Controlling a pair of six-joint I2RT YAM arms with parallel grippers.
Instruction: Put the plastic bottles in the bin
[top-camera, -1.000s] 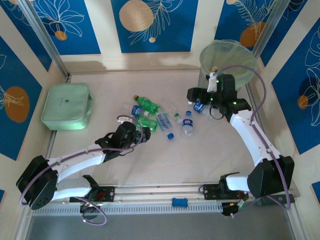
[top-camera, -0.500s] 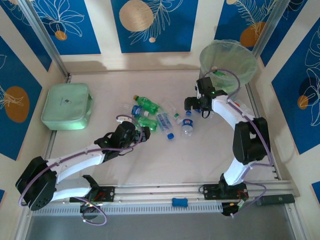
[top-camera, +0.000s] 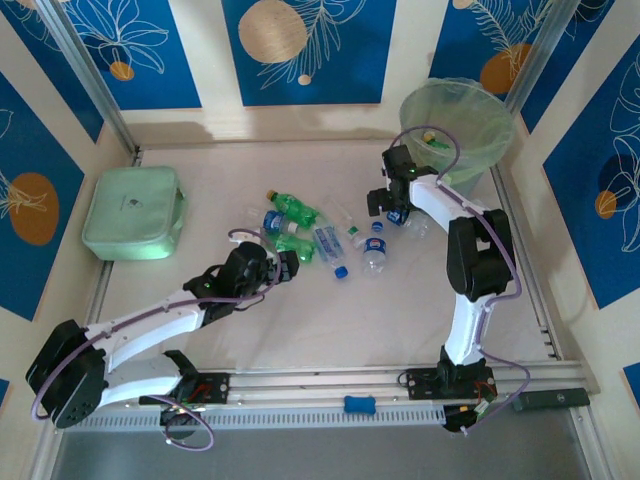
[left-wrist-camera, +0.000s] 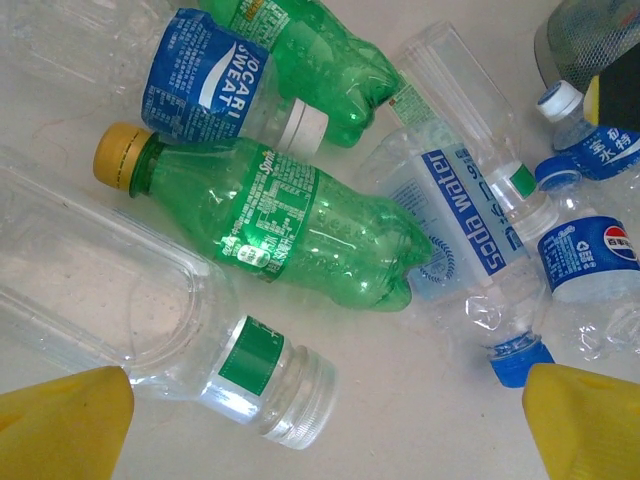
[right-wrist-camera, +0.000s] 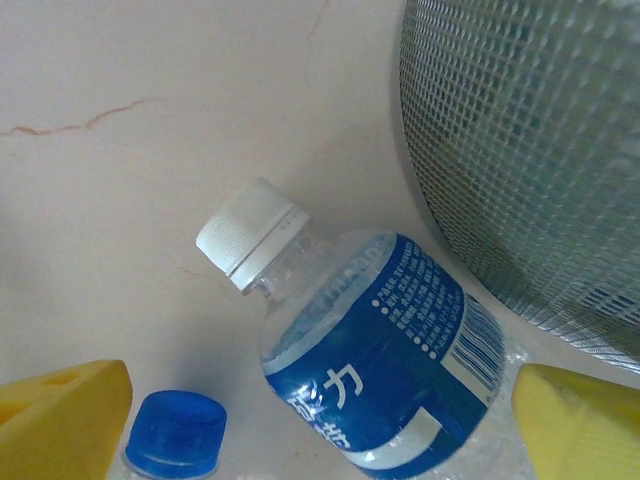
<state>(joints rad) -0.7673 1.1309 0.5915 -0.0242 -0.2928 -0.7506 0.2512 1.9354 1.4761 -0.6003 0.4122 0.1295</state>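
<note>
Top view. Shows the bin (top-camera: 497, 128) at the far right corner of the tabletop (top-camera: 300, 330), with something green and yellow inside against the pale liner, probably one bottle. Shows the plastic bottles (top-camera: 312, 236) lying loose in a cluster mid-tabletop, green ones mixed with clear blue-labelled ones. Suggests a task barely begun: perhaps one bottle in, nearly all left to move. Places the left hand (top-camera: 285, 265) at the near-left edge of the cluster. Places the right hand (top-camera: 392, 205) low between the cluster and the bin, just beside a couple of stray bottles. Also shows a flat mint-green box (top-camera: 133, 212), well apart at the left.

Left wrist view. Looks down on the cluster past the left hand (left-wrist-camera: 320, 435), its yellow fingertips (left-wrist-camera: 60, 425) spread wide at the bottom corners and gripping nothing. Shows a clear bottle with a green label (left-wrist-camera: 250, 365) lying closest, cap end between the fingertips. Shows a green bottle with a yellow cap (left-wrist-camera: 290, 235) just beyond, touching it. Shows more bottles behind and to the right, among them a soda water bottle (left-wrist-camera: 460, 215).

Right wrist view. Looks down between the spread yellow fingertips (right-wrist-camera: 60, 415) of the right hand (right-wrist-camera: 320, 420), holding nothing. Shows a blue-labelled bottle with a white cap (right-wrist-camera: 380, 350) on its side between them, nearer the right fingertip, cap pointing away. Leaves contact with that fingertip unclear. Shows a blue cap (right-wrist-camera: 175, 432) of a second bottle just beside the left fingertip. Shows the bin's gridded grey wall (right-wrist-camera: 520, 150) just beside the blue-labelled bottle.
</note>
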